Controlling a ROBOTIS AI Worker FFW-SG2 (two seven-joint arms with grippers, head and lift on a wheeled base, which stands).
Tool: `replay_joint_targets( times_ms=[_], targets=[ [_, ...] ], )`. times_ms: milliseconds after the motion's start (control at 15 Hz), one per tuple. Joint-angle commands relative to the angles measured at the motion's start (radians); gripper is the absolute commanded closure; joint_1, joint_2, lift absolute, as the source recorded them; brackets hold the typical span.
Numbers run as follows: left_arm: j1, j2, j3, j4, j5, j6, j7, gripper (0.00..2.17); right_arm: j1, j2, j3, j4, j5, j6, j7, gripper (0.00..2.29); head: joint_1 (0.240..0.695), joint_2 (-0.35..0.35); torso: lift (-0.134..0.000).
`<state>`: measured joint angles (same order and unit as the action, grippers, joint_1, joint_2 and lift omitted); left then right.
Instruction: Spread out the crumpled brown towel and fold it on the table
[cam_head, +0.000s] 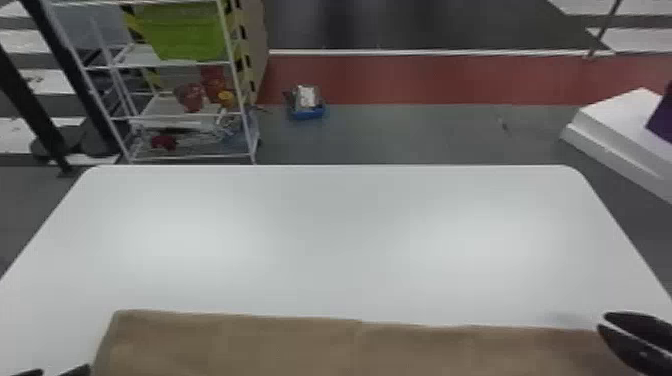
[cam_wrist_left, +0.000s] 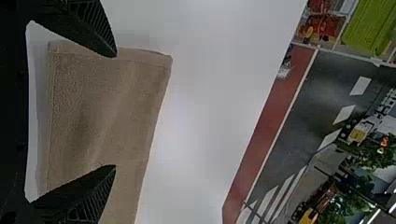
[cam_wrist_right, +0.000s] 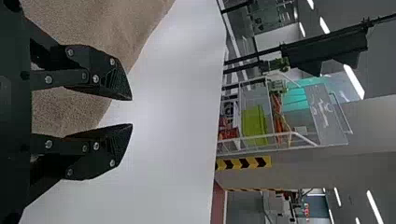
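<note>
The towel (cam_head: 300, 345) lay largely flat in a broad strip along the near side of the tabletop (cam_head: 325, 240), presumably so that both hands could reach it. The left hand (cam_wrist_left: 116, 112), spread wide and empty, was at the towel's left end; the right hand (cam_wrist_right: 131, 112), parted by a narrow gap and likewise empty, was near its right end, a pairing probably suited to gripping opposite ends for a fold.

Matt, rough brown cloth towel (cam_wrist_left: 100, 102).

Passage opens over the table (cam_head: 325, 240) beyond the towel (cam_head: 280, 345); right end effector (cam_head: 602, 321) obstructs near-right.
</note>
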<state>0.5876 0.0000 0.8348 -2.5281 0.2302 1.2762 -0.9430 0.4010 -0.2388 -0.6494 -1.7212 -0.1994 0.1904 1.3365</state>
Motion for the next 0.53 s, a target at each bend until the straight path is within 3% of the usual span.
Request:
replay_joint_targets(
  times_ms=[0, 267, 467],
  targets=[
    [0.000, -0.003, -0.011, 0.014, 0.004, -0.028, 0.001, 0.04, 0.004, 0.009, -0.035, -0.023, -0.008, 0.018, 0.001, 0.01, 0.695, -0.013, -0.124],
    [0.000, -0.003, -0.032, 0.083, 0.034, -0.136, 0.012, 0.08, 0.028, 0.026, -0.105, -0.092, -0.008, 0.057, 0.001, 0.07, 0.695, -0.057, -0.124],
    [-0.003, -0.003, -0.063, 0.124, 0.049, -0.166, 0.029, 0.08, 0.038, 0.058, -0.150, -0.144, 0.005, 0.113, 0.001, 0.08, 0.695, -0.090, -0.124]
  ],
)
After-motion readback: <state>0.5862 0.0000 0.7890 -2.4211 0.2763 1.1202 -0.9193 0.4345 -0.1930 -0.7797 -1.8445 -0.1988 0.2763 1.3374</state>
